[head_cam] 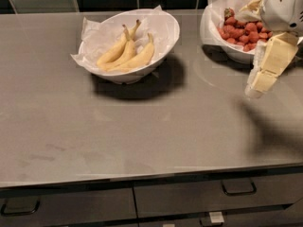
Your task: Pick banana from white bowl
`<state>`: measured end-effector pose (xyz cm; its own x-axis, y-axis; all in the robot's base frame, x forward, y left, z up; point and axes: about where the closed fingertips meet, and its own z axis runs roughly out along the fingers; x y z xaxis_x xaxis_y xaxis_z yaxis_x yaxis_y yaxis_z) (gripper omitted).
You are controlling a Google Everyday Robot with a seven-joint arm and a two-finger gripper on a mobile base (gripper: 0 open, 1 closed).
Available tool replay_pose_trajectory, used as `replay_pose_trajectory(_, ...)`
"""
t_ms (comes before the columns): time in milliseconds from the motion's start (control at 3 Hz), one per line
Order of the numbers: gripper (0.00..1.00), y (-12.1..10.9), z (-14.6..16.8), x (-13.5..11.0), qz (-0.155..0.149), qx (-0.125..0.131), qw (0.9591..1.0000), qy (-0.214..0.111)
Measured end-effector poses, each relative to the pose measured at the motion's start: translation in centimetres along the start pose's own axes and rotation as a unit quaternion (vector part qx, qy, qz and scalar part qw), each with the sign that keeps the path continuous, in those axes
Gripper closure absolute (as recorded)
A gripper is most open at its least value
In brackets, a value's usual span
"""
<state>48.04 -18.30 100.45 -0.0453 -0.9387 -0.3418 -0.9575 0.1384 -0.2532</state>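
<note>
The white bowl (166, 26), wide and lined with crumpled white paper, stands on the grey counter at the back, left of centre. Three yellow bananas lie in it. The banana (138, 59) is the thickest one, on the right side of the bunch, with its stem pointing up and back. Two slimmer bananas (115, 52) lie to its left. My gripper (256, 85) hangs at the far right, cream coloured, pointing down and left over the counter. It is well to the right of the white bowl and holds nothing that I can see.
A second white bowl of red strawberries (240, 32) stands at the back right, just behind and left of the gripper. The counter's front edge (142, 174) runs above drawers with dark handles (238, 187). A dark tiled wall lies behind.
</note>
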Motion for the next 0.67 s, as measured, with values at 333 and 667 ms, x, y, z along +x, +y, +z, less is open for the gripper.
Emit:
replay_pose_trajectory(333,0.00,-3.36,1.15,-2.92,-0.027,-0.017,0.9984,-0.046)
replay_pose_trajectory(667,0.00,-4.21,0.73,-3.42,-0.029,-0.003,0.9981,-0.054)
